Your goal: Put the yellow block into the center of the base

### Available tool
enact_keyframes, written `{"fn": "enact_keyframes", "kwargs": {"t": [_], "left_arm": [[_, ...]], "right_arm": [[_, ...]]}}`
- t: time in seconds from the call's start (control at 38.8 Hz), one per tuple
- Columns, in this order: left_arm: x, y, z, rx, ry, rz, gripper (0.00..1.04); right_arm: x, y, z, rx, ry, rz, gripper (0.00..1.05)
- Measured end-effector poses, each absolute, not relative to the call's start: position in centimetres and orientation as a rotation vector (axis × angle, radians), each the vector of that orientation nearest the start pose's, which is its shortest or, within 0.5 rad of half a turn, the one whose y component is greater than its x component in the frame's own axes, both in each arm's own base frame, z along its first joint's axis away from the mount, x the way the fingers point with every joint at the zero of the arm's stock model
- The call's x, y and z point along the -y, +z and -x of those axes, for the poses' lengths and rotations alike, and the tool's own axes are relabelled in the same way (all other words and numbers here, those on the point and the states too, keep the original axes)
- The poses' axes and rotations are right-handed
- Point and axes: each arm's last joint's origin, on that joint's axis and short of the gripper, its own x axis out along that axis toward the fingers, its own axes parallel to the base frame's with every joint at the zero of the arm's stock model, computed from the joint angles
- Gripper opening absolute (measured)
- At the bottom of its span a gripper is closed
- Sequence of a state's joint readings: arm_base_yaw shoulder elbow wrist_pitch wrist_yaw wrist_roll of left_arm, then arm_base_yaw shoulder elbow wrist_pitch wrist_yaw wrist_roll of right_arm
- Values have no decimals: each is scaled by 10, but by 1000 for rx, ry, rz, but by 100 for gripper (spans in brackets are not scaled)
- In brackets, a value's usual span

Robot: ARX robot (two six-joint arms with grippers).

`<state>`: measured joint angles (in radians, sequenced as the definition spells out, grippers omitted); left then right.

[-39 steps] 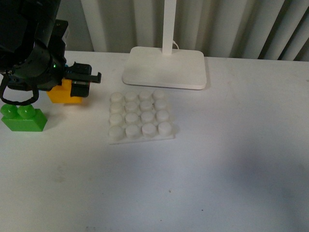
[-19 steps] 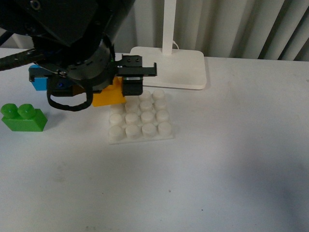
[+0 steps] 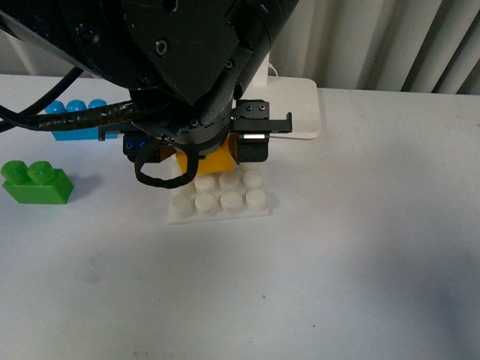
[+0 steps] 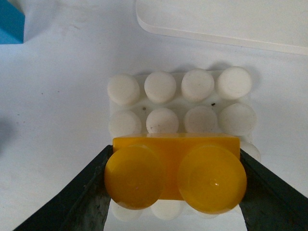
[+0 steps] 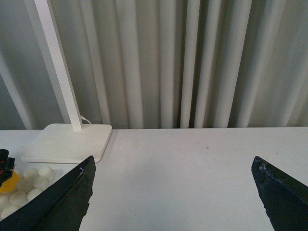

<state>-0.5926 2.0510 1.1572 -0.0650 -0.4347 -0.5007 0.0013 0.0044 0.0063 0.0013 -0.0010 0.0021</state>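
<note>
My left gripper (image 3: 206,154) is shut on the yellow block (image 3: 210,162), a two-stud orange-yellow brick, and holds it over the middle of the white studded base (image 3: 225,201). The left wrist view shows the yellow block (image 4: 174,173) between the dark fingers (image 4: 84,202), with the base (image 4: 180,98) directly beneath; I cannot tell whether they touch. The left arm hides the base's back rows in the front view. My right gripper (image 5: 173,192) is open and empty, high above the table to the right; the base (image 5: 21,190) and a bit of the yellow block (image 5: 9,180) show at that view's edge.
A green two-stud brick (image 3: 36,182) lies at the left. A blue three-stud brick (image 3: 71,118) lies behind it, also in the left wrist view (image 4: 10,21). A smooth white slab with an upright post (image 3: 304,105) stands behind the base. Curtains hang at the back.
My left gripper has carried the yellow block rightward from beside the green brick to over the base's middle. The blue brick has come into view behind.
</note>
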Motion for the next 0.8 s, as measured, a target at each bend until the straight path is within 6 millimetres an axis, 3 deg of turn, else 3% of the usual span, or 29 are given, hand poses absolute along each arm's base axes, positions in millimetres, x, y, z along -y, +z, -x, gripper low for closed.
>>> {"fn": "enact_keyframes", "kwargs": {"t": [0.8], "left_arm": [[222, 89, -335, -840, 36, -17, 65]], "right_arm": [[0, 165, -98, 3, 2, -2, 95]]}}
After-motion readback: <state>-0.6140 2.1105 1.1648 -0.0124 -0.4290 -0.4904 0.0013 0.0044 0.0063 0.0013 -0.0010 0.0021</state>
